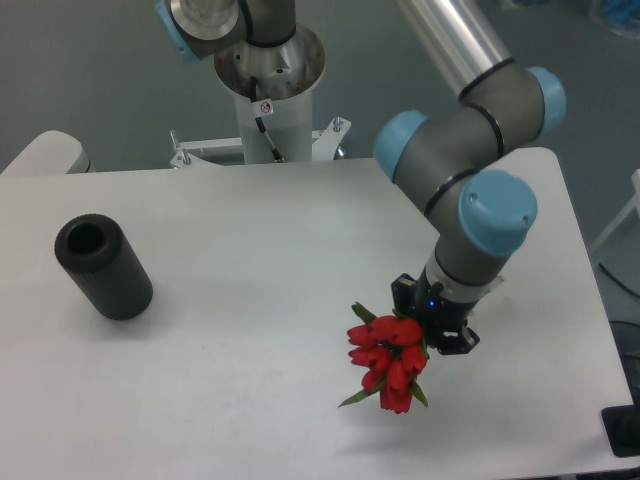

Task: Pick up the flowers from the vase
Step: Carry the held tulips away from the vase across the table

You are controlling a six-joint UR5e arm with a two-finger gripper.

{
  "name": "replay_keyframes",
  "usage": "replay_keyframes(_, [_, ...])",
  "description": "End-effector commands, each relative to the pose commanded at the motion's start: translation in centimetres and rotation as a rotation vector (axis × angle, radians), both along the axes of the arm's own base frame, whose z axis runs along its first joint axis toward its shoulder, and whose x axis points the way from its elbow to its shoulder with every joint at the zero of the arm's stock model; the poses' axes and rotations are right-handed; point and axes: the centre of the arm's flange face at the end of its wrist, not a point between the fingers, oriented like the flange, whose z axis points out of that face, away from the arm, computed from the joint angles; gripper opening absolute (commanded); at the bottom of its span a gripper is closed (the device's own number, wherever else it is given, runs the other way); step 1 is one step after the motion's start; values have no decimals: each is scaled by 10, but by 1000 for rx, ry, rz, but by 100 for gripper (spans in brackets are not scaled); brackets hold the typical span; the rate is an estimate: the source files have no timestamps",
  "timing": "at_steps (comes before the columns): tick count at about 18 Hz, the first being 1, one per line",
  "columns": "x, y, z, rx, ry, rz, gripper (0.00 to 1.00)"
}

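The flowers [388, 362], a small bunch of bright red tulip buds with green leaves, hang at my gripper [425, 335] over the right part of the white table [250, 260]. The stems are hidden under the gripper body, and the blooms cover where the black fingers close, so the hold itself does not show. The vase [102, 267], a matte black cylinder with a round opening, stands far to the left on the table, well apart from the gripper. Nothing shows in its opening.
The robot's base column [268, 85] stands behind the table's far edge. The arm's grey links and blue joint caps [497, 212] reach over the table's right side. A dark object [622, 430] sits at the lower right beyond the table's edge.
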Motion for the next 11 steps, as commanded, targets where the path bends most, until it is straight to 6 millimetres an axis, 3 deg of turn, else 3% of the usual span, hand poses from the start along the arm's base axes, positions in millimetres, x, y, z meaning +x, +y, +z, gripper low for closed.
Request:
replay_keyframes(3, [-5, 3, -15, -4, -5, -43, 13])
replay_keyframes(11, [-5, 10, -19, -60, 28, -84, 10])
